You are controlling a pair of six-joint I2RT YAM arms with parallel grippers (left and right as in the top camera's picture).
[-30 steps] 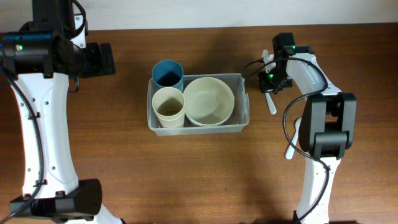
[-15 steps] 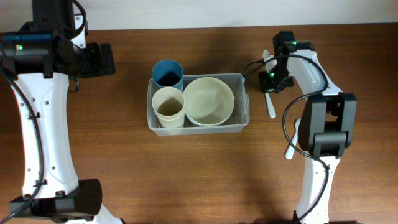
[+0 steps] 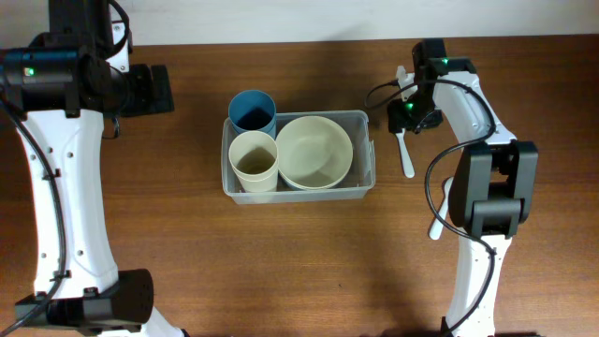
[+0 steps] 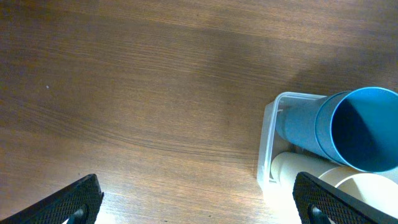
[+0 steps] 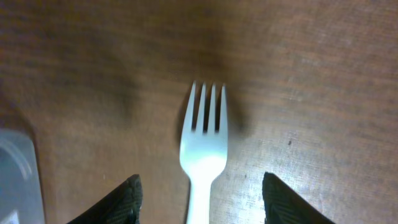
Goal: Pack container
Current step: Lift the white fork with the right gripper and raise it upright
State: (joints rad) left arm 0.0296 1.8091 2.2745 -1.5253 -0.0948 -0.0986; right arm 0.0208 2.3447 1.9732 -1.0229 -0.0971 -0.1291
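The clear container point(image 3: 299, 194) sits mid-table and holds a blue cup point(image 3: 253, 109), a cream cup point(image 3: 254, 159) and a cream bowl point(image 3: 314, 151). To its right a white plastic fork point(image 3: 406, 157) lies flat on the wood. My right gripper point(image 3: 407, 110) hovers over it. In the right wrist view the fork point(image 5: 204, 155) points its tines away, and the right gripper point(image 5: 202, 205) is open with a jaw on each side, neither touching it. My left gripper point(image 3: 154, 89) is far left of the container. In the left wrist view it point(image 4: 199, 205) is open and holds nothing.
The container's corner point(image 4: 268, 143) and the blue cup point(image 4: 354, 127) show at the right of the left wrist view. A slim white object point(image 3: 436, 220) peeks out beside the right arm. Bare wood surrounds the container.
My right gripper was shut and its jaws now stand apart around the fork. It has also shifted a little toward the table's far edge. The left arm has not moved.
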